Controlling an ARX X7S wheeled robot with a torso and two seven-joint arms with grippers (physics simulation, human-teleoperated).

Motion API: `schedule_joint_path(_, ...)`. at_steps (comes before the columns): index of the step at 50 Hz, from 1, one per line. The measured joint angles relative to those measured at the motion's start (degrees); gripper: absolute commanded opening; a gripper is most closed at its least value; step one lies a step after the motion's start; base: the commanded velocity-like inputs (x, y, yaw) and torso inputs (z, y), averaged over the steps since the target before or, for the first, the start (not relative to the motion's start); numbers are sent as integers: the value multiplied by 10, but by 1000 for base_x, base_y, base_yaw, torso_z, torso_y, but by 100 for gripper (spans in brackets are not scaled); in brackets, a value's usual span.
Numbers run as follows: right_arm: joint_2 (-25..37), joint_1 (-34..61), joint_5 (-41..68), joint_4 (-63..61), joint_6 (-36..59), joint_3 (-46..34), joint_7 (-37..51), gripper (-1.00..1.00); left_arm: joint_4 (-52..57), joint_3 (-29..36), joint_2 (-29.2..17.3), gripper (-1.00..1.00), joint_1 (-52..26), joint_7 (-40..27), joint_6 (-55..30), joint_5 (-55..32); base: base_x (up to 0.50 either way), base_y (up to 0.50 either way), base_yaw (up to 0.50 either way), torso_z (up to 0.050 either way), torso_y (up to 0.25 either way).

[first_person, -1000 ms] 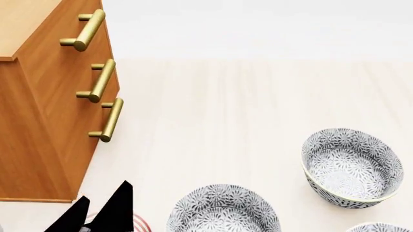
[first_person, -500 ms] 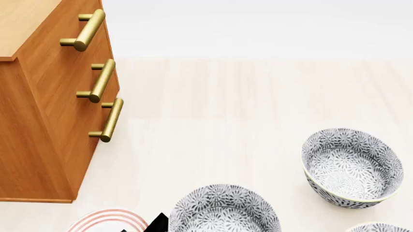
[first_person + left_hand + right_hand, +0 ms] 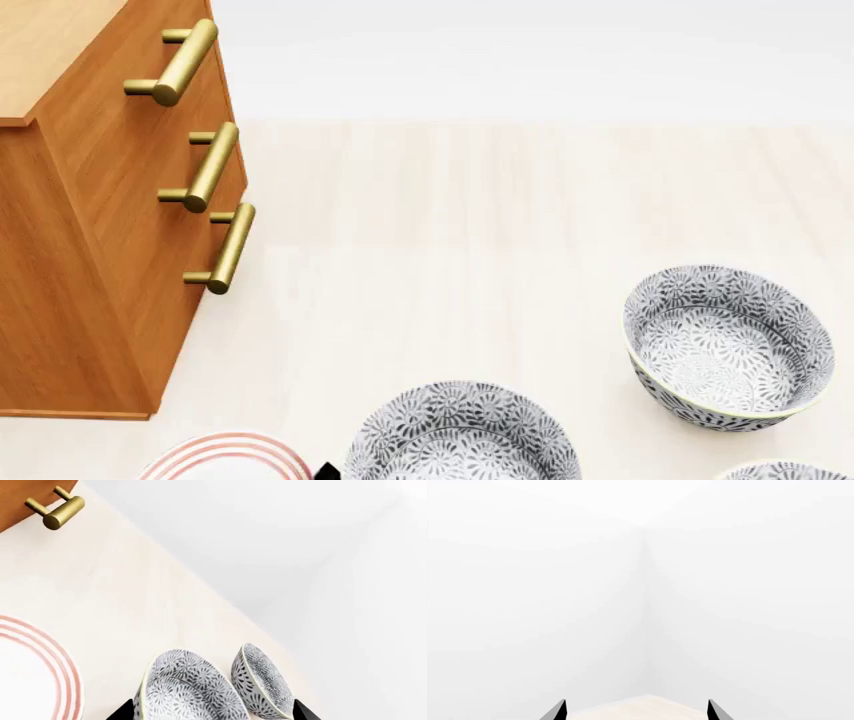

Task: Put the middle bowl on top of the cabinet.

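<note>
The deep round white ceramic bowl with a dense grey-black leaf pattern [image 3: 462, 432], the middle one of the three, sits on the pale wooden table [image 3: 467, 250] at the near edge of the head view, upright and well apart from the orange-brown wooden drawer cabinet with brass bar handles [image 3: 94, 250] standing to its left. A second patterned bowl [image 3: 727, 345] rests to its right, and only the rim of a third [image 3: 781, 470] shows at the lower right corner. A flat white plate with red rings [image 3: 227, 455] lies just left of the middle bowl. The left gripper [image 3: 210, 715] has its jaws spread wide, one dark tip on either side of the bowls in its wrist view. The right gripper [image 3: 637, 711] likewise has its jaws apart, holding nothing, facing blank white walls.
</note>
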Motion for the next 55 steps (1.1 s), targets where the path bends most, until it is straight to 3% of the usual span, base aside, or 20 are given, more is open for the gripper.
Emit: schedule_joint_path(55,7,-14,-1,-4,-13,-1,9,100,-123,57,-1,100,-75,-34,24,30,0,0,0,0,0)
